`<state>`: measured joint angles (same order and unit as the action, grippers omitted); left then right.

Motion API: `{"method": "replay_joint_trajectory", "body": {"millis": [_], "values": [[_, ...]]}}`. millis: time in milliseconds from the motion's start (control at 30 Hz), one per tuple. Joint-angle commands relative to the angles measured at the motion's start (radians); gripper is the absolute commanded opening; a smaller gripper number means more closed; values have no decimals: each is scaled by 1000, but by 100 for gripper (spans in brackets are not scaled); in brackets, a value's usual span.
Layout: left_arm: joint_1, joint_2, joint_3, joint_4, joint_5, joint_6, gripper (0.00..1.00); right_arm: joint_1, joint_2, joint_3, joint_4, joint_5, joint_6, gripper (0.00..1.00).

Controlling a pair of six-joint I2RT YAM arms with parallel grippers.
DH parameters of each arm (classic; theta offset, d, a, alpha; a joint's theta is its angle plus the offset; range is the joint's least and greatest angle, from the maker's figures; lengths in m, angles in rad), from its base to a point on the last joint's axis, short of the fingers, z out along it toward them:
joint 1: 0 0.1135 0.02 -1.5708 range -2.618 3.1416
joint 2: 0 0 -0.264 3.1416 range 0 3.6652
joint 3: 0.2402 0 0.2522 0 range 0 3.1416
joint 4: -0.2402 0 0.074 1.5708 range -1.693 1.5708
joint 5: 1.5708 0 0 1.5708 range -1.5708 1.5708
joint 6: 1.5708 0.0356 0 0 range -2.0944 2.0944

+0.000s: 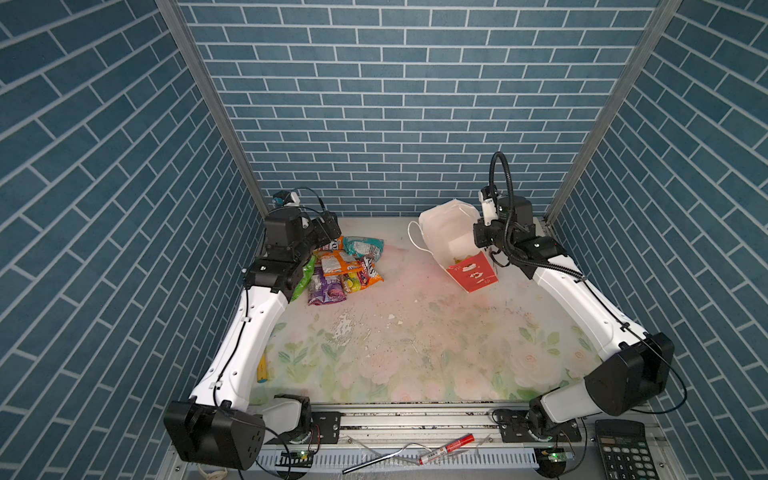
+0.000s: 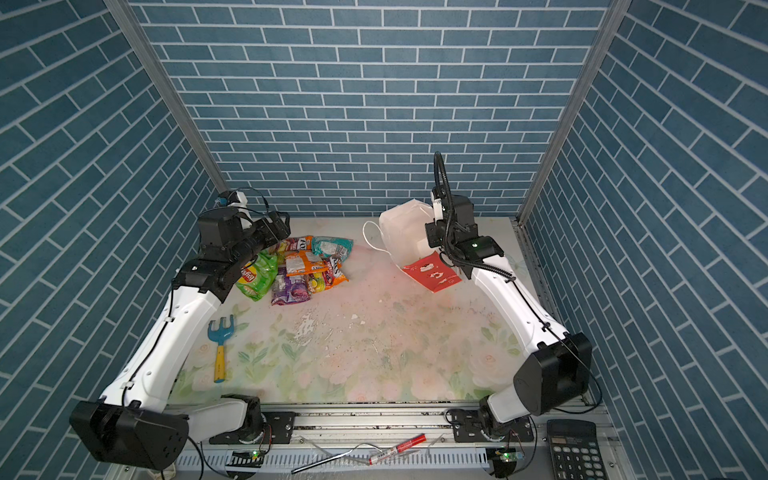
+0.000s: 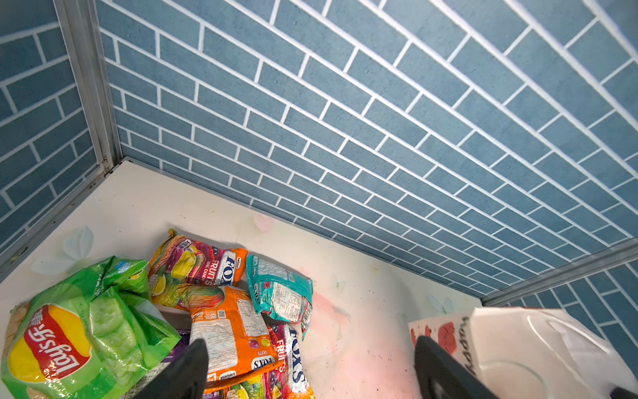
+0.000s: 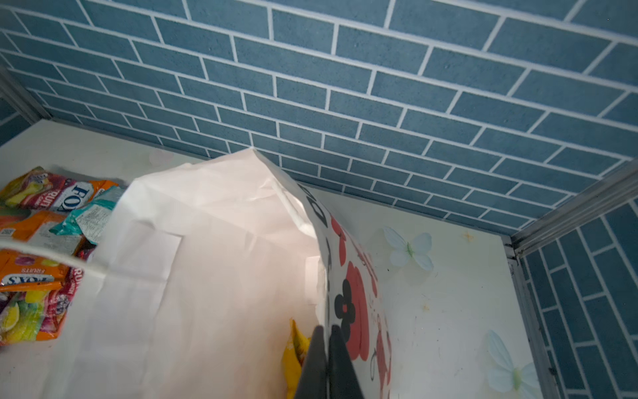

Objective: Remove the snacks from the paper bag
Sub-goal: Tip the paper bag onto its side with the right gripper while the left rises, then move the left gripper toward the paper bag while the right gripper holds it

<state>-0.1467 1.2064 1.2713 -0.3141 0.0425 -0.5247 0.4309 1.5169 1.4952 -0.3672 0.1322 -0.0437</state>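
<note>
Right wrist view shows the right tool (image 4: 328,333) pressed together on the thin printed wall of the paper bag (image 4: 207,248), which leans near the far right corner of the bench (image 1: 415,365), with one yellow packet (image 4: 293,355) inside its creased white lining. Glossy, crinkly snacks (image 1: 345,270) lie heaped near the far left corner below the left tool (image 3: 309,349), whose jaws are wide apart and empty. I judge the emptying almost done; next, that tool must reach into the bag's mouth and pinch the slippery packet.
</note>
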Motion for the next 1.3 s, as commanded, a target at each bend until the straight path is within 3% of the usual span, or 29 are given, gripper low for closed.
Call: {"method": "replay_joint_trajectory", "body": {"millis": [0,233,500,567,733,1067,1267], "values": [[-18,-50,-31,-13,3,15,94,2,28,62,-59,-124,-165,0],[-23,-109,-68,-22,13,19,94,85,20,-65,-71,-200,-284,0],[-28,-120,-76,-14,51,12,94,264,-97,-317,-55,-17,-304,3],[-30,-126,-78,-10,53,12,94,276,-135,-361,-45,13,-260,4],[-37,-139,-82,1,61,9,94,283,-255,-459,27,66,-198,19],[-92,-171,-134,14,75,8,94,283,-297,-477,31,144,-192,19],[-152,-307,-314,143,138,29,94,282,-297,-487,70,161,-163,14]]}}
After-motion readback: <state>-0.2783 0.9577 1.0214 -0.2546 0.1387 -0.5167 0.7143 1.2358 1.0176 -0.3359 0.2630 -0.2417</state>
